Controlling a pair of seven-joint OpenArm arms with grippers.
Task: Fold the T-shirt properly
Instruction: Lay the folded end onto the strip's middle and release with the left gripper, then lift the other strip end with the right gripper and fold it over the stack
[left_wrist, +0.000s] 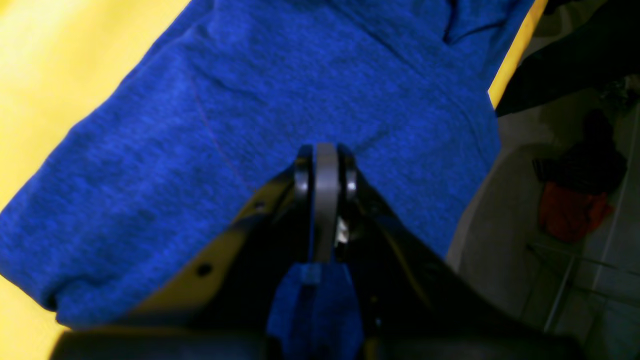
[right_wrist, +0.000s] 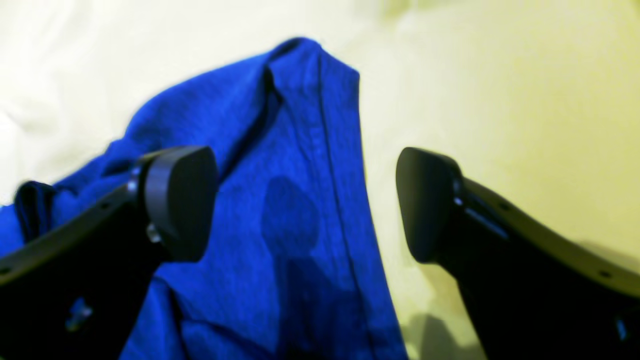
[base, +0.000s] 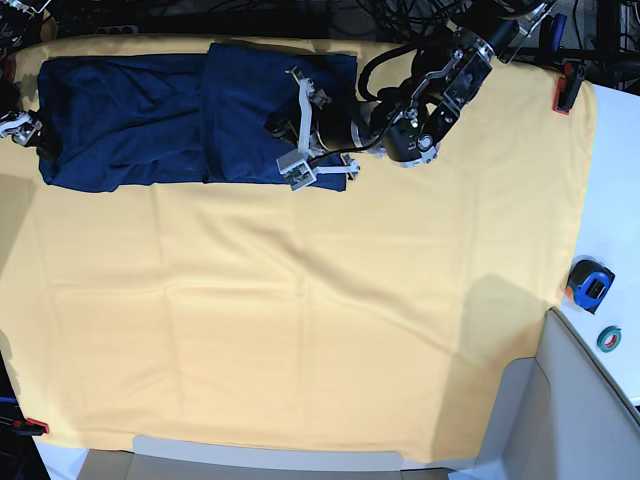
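The T-shirt is dark navy and lies folded into a long band along the far left of the yellow cloth. My left gripper reaches in from the right over the shirt's right part. In the left wrist view the left gripper is shut, with its tips above the blue fabric; no cloth shows between them. My right gripper is at the shirt's left end. In the right wrist view the right gripper stands wide open above a narrow end of the shirt, holding nothing.
The yellow cloth covers most of the table. A blue tape measure and a tape roll sit on the white ledge at the right. Red clamps pin the cloth's corners. Cables crowd the far edge.
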